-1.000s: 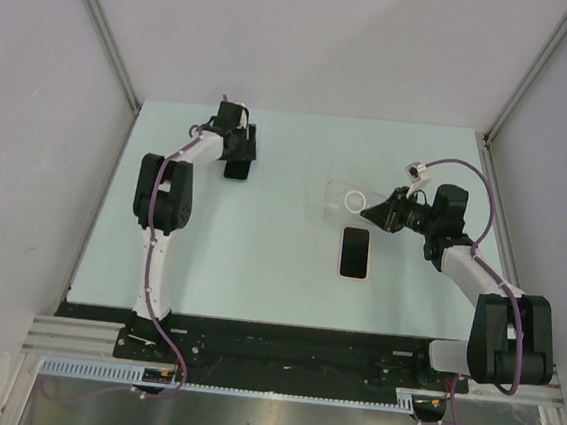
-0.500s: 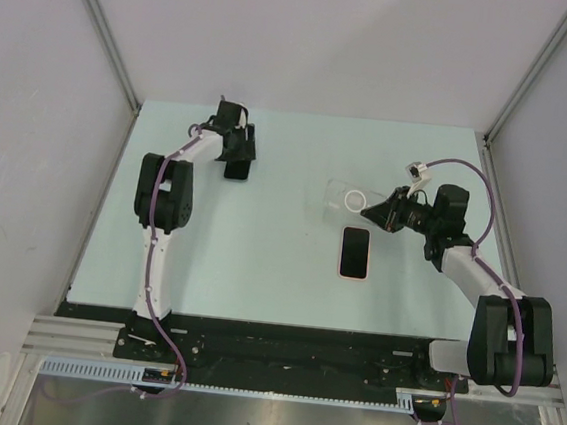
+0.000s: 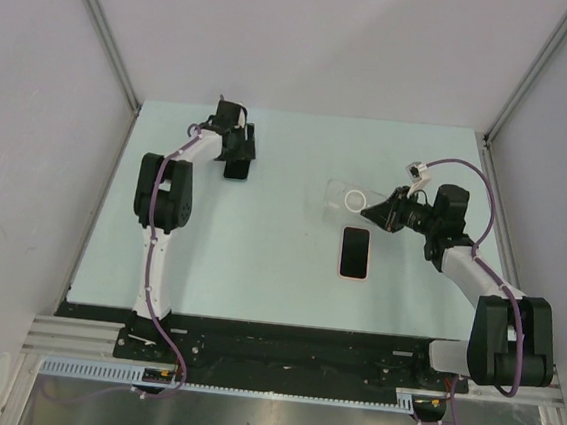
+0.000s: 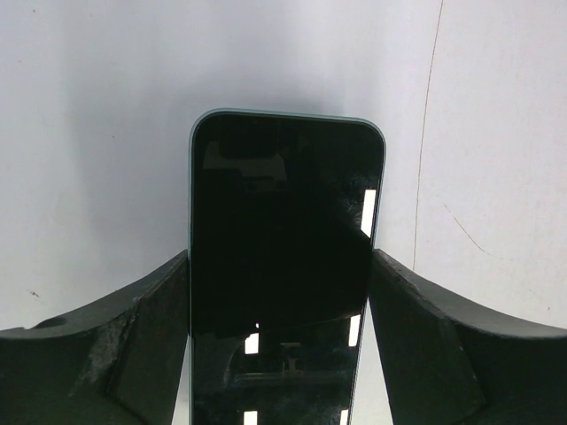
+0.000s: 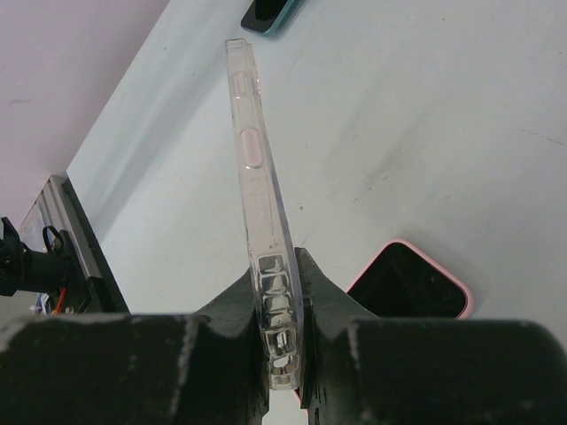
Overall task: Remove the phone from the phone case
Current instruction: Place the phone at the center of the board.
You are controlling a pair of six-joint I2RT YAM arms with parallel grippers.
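A dark-screened phone (image 4: pixel 283 221) with a teal rim sits between the fingers of my left gripper (image 4: pixel 280 258), which are open around its two long sides. In the top view this phone (image 3: pixel 235 169) is at the back left of the table, under the left gripper (image 3: pixel 237 154). My right gripper (image 5: pixel 285 266) is shut on one end of the clear phone case (image 5: pixel 252 159), which is empty and is held roughly flat above the table. From above, the case (image 3: pixel 345 198) with its white ring shows just left of the right gripper (image 3: pixel 372 213).
A second phone with a pink rim (image 3: pixel 356 252) lies flat, screen up, in the middle of the pale green table (image 3: pixel 262 231), just below the held case. It also shows beside the right fingers as the pink-rimmed phone (image 5: pixel 412 282). Grey walls enclose the table.
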